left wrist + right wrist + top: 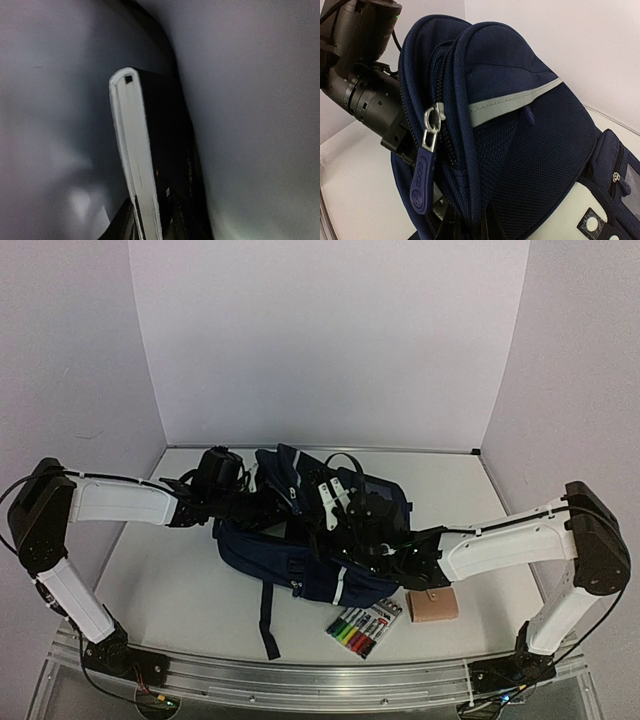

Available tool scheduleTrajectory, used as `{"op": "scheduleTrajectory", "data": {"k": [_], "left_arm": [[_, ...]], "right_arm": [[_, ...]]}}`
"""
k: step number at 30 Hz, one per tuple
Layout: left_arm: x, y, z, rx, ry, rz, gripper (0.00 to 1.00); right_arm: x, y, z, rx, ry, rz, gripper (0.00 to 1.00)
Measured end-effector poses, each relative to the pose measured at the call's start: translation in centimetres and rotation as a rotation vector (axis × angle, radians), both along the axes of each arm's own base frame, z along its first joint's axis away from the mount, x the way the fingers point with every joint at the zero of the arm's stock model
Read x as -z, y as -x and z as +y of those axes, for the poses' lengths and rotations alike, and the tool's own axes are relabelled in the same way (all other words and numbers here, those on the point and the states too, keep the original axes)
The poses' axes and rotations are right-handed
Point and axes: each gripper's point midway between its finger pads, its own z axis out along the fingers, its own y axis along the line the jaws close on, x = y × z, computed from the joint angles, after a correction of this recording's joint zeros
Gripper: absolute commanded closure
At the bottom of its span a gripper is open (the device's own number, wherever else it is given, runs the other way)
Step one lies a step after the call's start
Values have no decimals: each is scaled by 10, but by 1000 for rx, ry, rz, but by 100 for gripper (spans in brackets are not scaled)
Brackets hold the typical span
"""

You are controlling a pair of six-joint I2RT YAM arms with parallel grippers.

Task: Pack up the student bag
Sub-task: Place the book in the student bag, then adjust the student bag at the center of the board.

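Overhead and close right-wrist views share bag [250, 545].

White table [180, 590]: student bag [300, 560] centre; marker pack [364, 627], tan wallet [432, 605] near edge.

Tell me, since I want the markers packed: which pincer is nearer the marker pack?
Right. The right pincer clamps the student bag at its top, just behind the marker pack. The left pincer reaches into the bag's left side, farther off.
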Motion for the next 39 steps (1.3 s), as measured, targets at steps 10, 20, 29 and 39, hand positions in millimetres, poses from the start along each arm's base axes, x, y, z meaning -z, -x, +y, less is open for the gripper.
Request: {"op": "scheduleTrajectory", "data": {"k": [10,20,29,39], "left_arm": [[1,0,-15,25,-11,-21,55],[-73,5,94,-230,-99,-162,24],[-62,14,183,-451,-190,-90,7],[-48,-34,140,-278,-265,-55,6]], "right_arm": [[-1,-2,-2,17,-1,-6,96],[-25,0,-13,73,-64,2,16],[-61,-17,-86,346,-146,99,2],[58,-42,-214,609,-74,467,2]]}}
